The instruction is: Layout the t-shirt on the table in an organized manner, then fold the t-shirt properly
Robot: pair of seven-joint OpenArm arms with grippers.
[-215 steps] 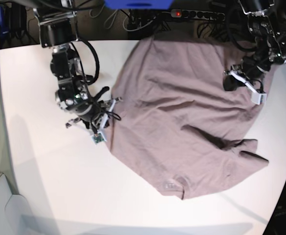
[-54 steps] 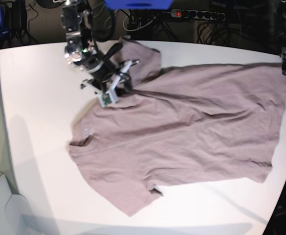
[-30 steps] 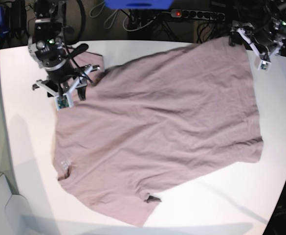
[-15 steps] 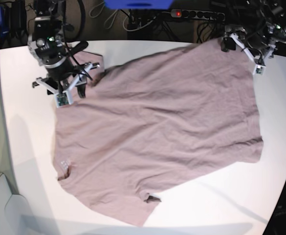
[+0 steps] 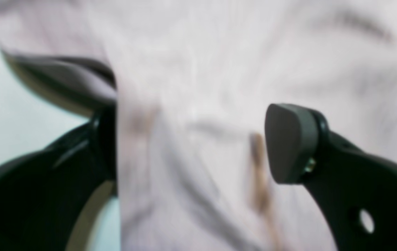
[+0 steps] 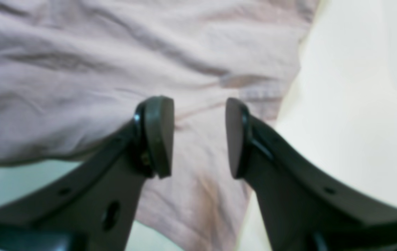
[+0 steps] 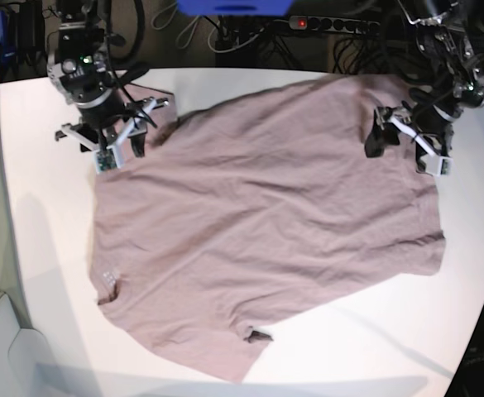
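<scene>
Change in t-shirt (image 7: 266, 223): same outline and same spot as half a second ago; no shift of hem, sleeves or collar.
Change in left gripper (image 7: 407, 145): nearer than half a second ago, off the far right corner and now above the cloth near the right edge.
Change in right gripper (image 7: 113, 141): barely moved, still at the far left sleeve.
T-shirt place: spread across the middle of the table (image 7: 51, 273), slanted, collar toward the near left, hem toward the right.
T-shirt look: dusty mauve, mostly flat, shallow creases across the body; pale label print by the collar; near sleeve corner curled under at the front edge.
Left gripper fingers: spread wide, cloth lying between them in the wrist view (image 5: 191, 146); one pad (image 5: 289, 143) clear, the other half hidden by a fold; no pinch visible.
Right gripper fingers: parted with a gap (image 6: 200, 136), poised over the sleeve edge, nothing pinched.
Table: plain white, bare around the shirt.
</scene>
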